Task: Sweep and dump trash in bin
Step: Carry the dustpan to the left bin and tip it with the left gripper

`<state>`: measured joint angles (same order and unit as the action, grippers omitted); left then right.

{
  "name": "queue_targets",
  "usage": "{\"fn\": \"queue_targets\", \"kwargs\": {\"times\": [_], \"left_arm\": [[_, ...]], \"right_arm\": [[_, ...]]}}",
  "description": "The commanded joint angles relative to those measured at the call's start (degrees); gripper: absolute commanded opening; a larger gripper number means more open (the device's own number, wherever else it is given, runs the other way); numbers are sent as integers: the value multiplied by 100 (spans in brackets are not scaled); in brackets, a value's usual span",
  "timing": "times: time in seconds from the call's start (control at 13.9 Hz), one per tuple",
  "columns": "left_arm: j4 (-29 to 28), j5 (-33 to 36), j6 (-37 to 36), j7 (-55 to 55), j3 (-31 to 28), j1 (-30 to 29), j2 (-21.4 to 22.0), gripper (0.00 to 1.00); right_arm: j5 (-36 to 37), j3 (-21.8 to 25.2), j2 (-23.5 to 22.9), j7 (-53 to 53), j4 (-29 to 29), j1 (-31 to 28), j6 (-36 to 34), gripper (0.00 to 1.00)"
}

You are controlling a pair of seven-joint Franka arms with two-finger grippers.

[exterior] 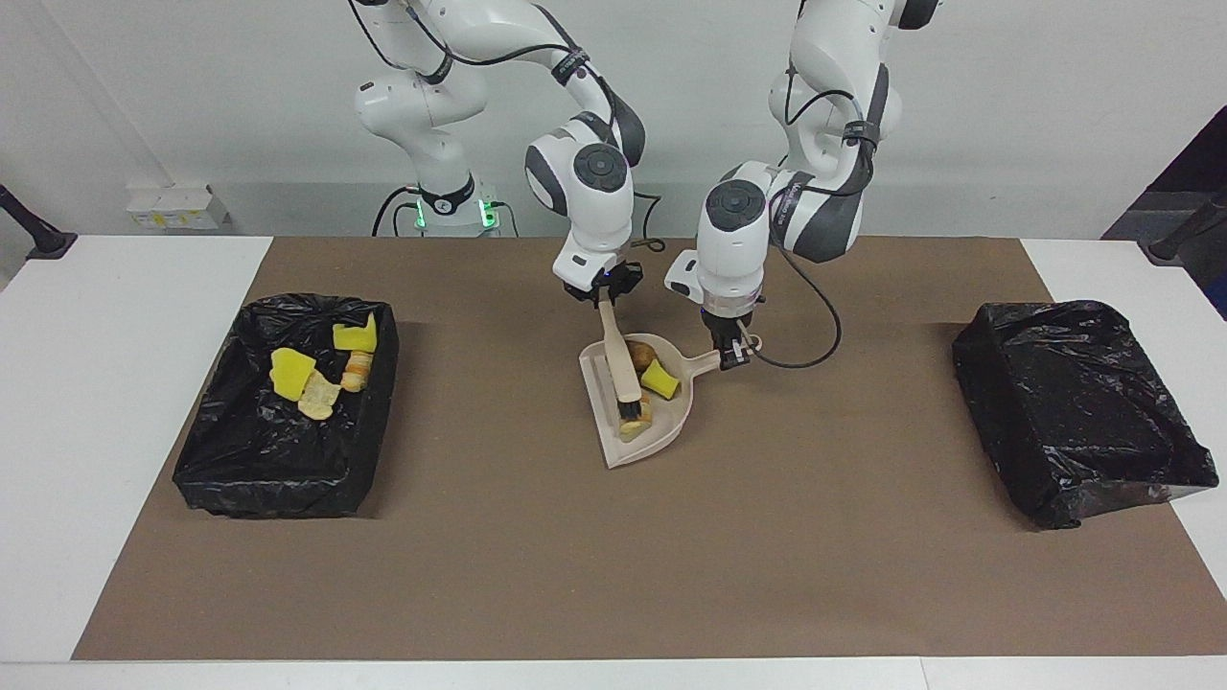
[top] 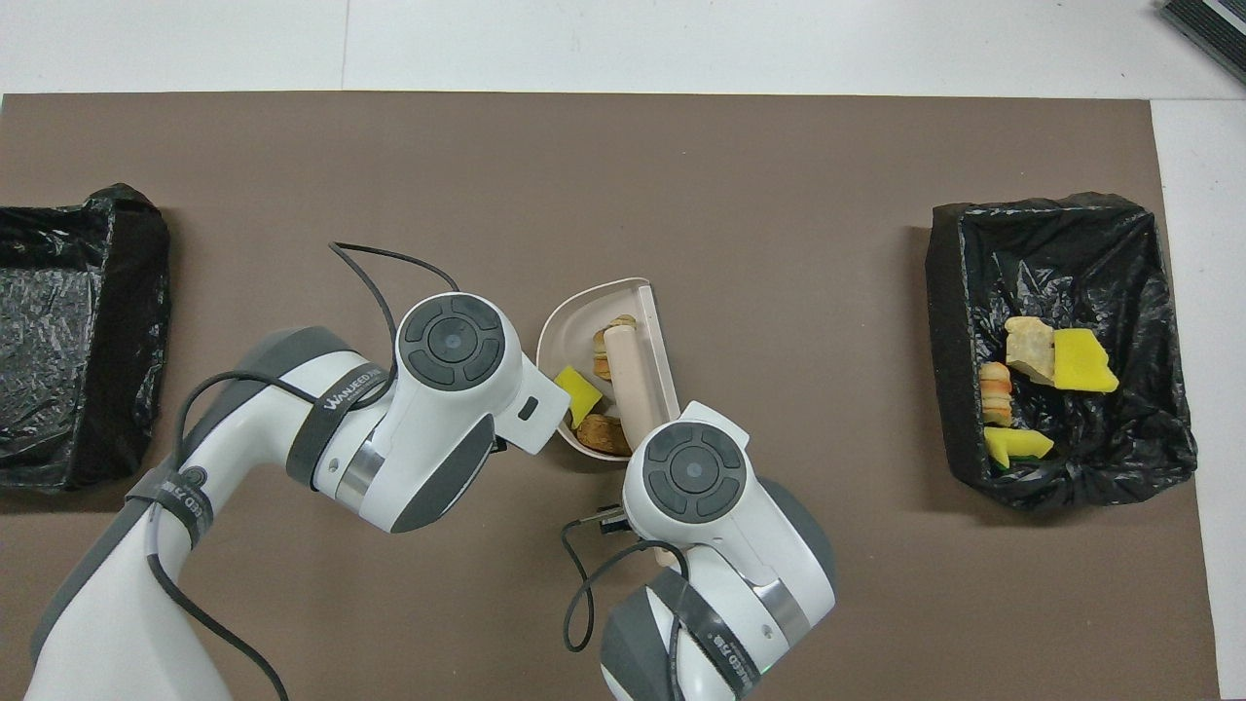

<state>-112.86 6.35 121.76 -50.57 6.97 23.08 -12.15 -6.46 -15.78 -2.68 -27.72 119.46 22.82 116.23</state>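
With three lumps of trash (exterior: pixel 640 383) in the dustpan (exterior: pixel 661 436), the left gripper (exterior: pixel 733 356) has its fingers clamped on the pan handle and the right gripper (exterior: pixel 606 297) has its fingers shut on the brush (exterior: pixel 620 369), while the bin holding trash (exterior: pixel 220 474) lies toward the right arm's end of the surface.

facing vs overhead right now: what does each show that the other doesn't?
Facing only: left gripper shut on the dustpan handle, right gripper shut on the brush handle.
Overhead only: nothing extra; the wrists cover both grippers.
Both: three trash pieces in the dustpan, four in the bin at the right arm's end, other bin showing nothing inside.
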Motion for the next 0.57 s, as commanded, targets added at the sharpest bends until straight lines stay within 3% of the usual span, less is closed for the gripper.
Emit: {"fn": "queue_targets", "kwargs": {"times": [0.0, 0.36, 0.5], "left_arm": [[-34, -204, 68, -399, 15, -233, 37, 0], [299, -671, -362, -1585, 15, -1067, 143, 0], [562, -714, -643, -2016, 41, -1541, 160, 0]], "right_arm": [[-145, -21, 478, -295, 52, -58, -363, 0], [-206, -39, 610, -751, 157, 47, -347, 0], [-583, -48, 699, -927, 271, 196, -407, 0]]}}
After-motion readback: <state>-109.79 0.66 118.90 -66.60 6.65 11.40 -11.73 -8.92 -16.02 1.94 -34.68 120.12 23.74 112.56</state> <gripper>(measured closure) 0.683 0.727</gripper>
